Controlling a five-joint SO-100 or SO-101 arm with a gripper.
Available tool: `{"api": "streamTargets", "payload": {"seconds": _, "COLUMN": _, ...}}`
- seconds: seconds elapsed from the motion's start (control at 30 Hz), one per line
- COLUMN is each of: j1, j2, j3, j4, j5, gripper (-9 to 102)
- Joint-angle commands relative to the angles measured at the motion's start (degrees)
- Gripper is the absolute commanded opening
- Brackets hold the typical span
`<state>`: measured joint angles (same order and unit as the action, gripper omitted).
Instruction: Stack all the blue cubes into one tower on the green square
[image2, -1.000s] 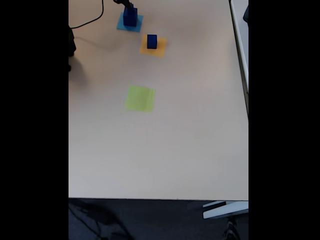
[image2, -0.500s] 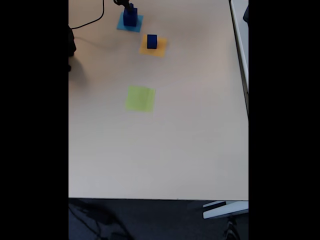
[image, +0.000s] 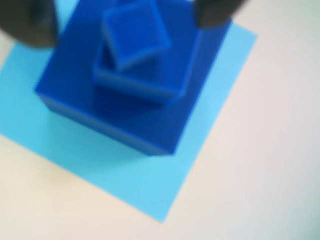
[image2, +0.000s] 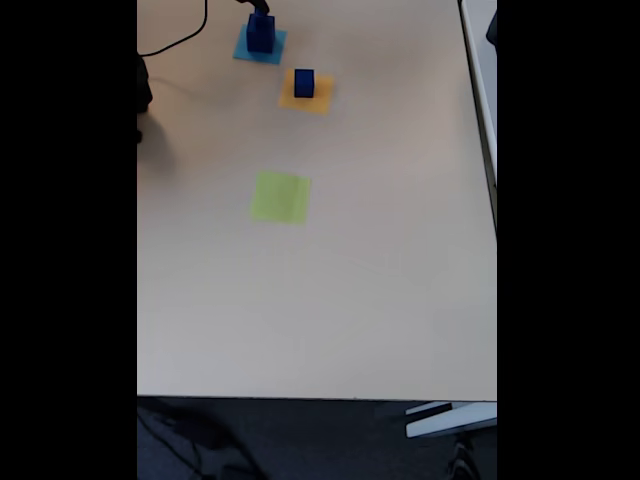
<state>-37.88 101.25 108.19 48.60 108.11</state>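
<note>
Near the desk's (image2: 400, 300) far edge, the black gripper (image: 125, 12) hangs spread over stacked dark blue cubes (image: 135, 65) on a flat light-blue paper square (image: 200, 160).

In the fixed view the gripper (image2: 260, 8) hangs over the blue stack (image2: 260, 32) on the light-blue square (image2: 244, 50) at the far left, showing less of itself at the frame's far edge.

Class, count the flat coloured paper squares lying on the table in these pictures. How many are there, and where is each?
3. The light-blue square at the top, the orange square just below-right, the green square mid-table.
</note>
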Motion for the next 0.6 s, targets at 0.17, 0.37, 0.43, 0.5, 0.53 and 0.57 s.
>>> {"api": "streamTargets", "payload": {"seconds": 0.17, "j1": -0.5, "j2": -0.5, "j3": -3.4, "j4": 0.1, "j5": -0.3, "gripper": 14}}
{"api": "streamTargets", "payload": {"seconds": 0.37, "j1": -0.5, "j2": -0.9, "j3": -3.0, "j4": 0.1, "j5": -0.3, "gripper": 14}}
{"api": "streamTargets", "payload": {"seconds": 0.43, "j1": -0.7, "j2": -1.3, "j3": -3.0, "j4": 0.1, "j5": -0.2, "gripper": 13}}
{"api": "streamTargets", "payload": {"seconds": 0.5, "j1": -0.7, "j2": -1.6, "j3": -3.1, "j4": 0.1, "j5": -0.2, "gripper": 13}}
{"api": "streamTargets", "payload": {"seconds": 0.53, "j1": -0.7, "j2": -1.7, "j3": -3.1, "j4": 0.1, "j5": -0.2, "gripper": 13}}
{"api": "streamTargets", "payload": {"seconds": 0.57, "j1": -0.6, "j2": -1.8, "j3": -3.1, "j4": 0.1, "j5": -0.3, "gripper": 13}}
